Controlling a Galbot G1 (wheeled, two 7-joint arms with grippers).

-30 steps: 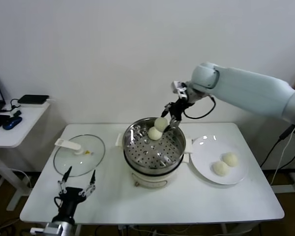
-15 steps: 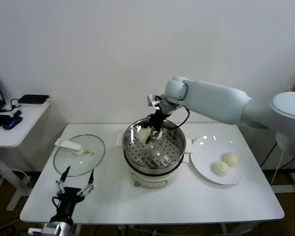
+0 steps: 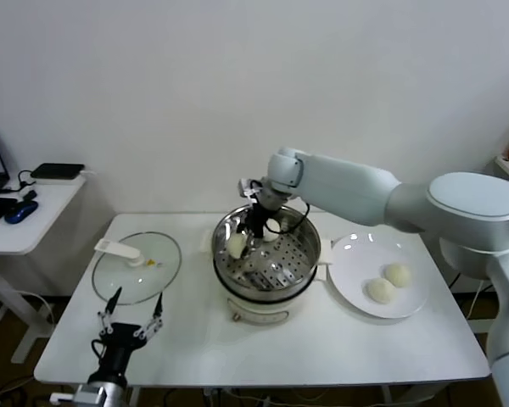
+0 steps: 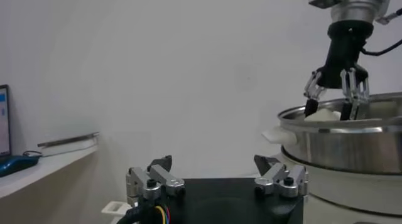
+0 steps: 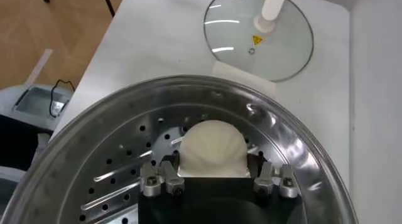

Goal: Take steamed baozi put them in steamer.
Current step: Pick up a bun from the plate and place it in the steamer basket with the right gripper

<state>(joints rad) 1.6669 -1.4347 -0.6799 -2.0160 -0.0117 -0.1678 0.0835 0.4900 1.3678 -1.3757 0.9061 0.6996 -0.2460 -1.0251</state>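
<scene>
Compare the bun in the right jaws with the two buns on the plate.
The held baozi hangs inside the steamer, clamped by the right gripper; the plate baozi lie free on the white plate. The held one is alone; those sit side by side. All are round and cream-white.

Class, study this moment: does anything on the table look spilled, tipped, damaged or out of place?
Nothing stands out. The steamer stands upright, its glass lid lies flat beside it, and two baozi sit on the plate. The right gripper holds a bun inside the steamer.
</scene>
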